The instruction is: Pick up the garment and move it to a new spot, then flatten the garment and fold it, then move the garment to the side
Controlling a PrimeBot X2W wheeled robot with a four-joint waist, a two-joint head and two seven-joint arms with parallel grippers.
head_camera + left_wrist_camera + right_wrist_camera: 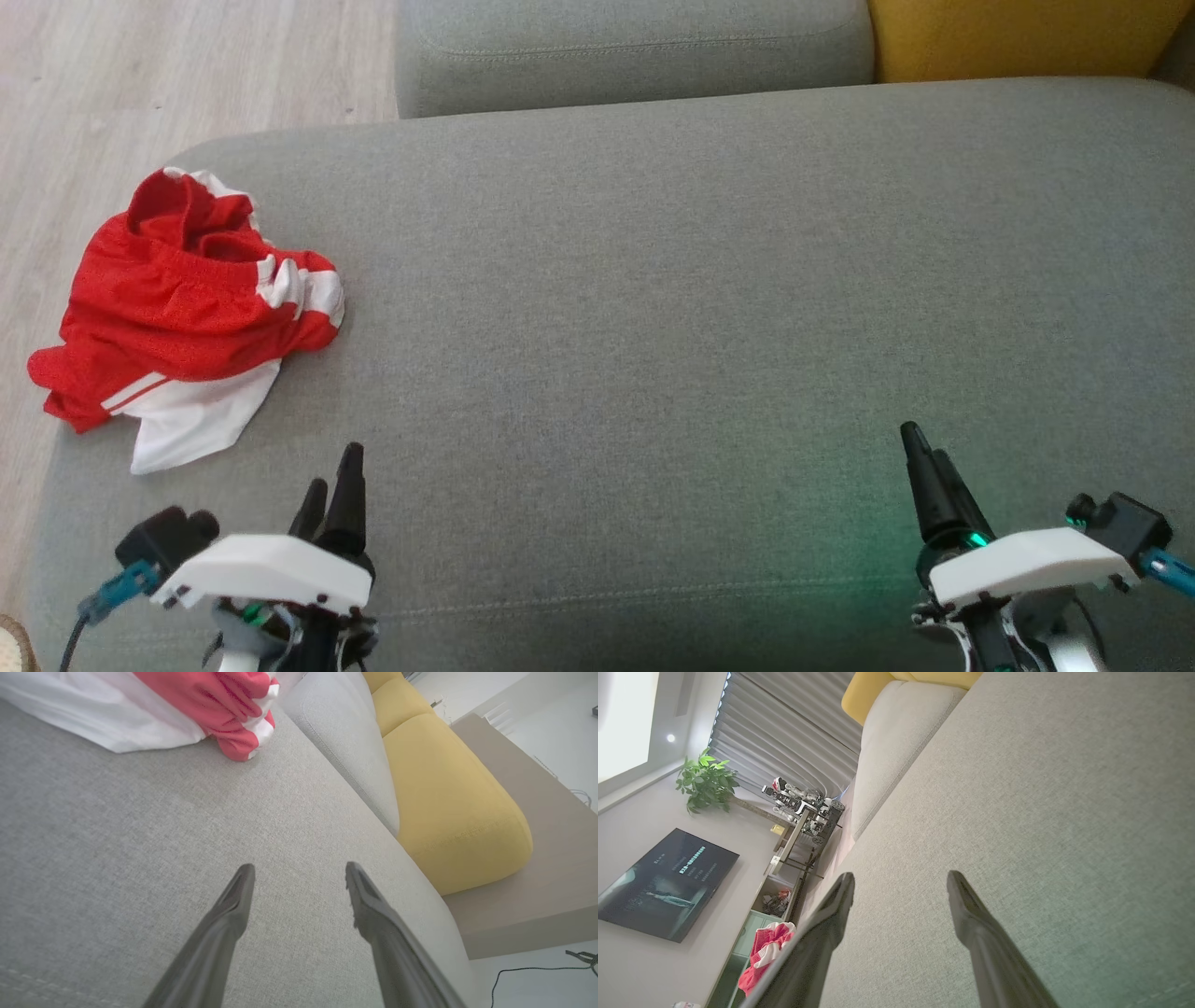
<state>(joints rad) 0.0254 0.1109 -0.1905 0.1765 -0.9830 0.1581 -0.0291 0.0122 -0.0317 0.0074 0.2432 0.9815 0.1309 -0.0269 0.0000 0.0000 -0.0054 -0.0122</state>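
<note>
The garment [182, 308] is a crumpled red and white piece lying in a heap at the left end of the grey sofa seat [653, 308]. It also shows at the top of the left wrist view as the garment [201, 704], and small at the lower left of the right wrist view as the garment [766, 952]. My left gripper [331, 485] hovers at the lower left, just short of the heap, open and empty; in its own view the left gripper [299, 870] has bare seat between its fingers. My right gripper [920, 457] sits far off at the lower right, and the right gripper [900, 879] is open and empty too.
A grey back cushion [635, 47] and a yellow cushion [1018, 37] stand behind the seat. Wooden floor [140, 75] lies beyond the sofa's left edge. The right wrist view takes in a TV [663, 884], a plant [705, 781] and a shelf [794, 844] across the room.
</note>
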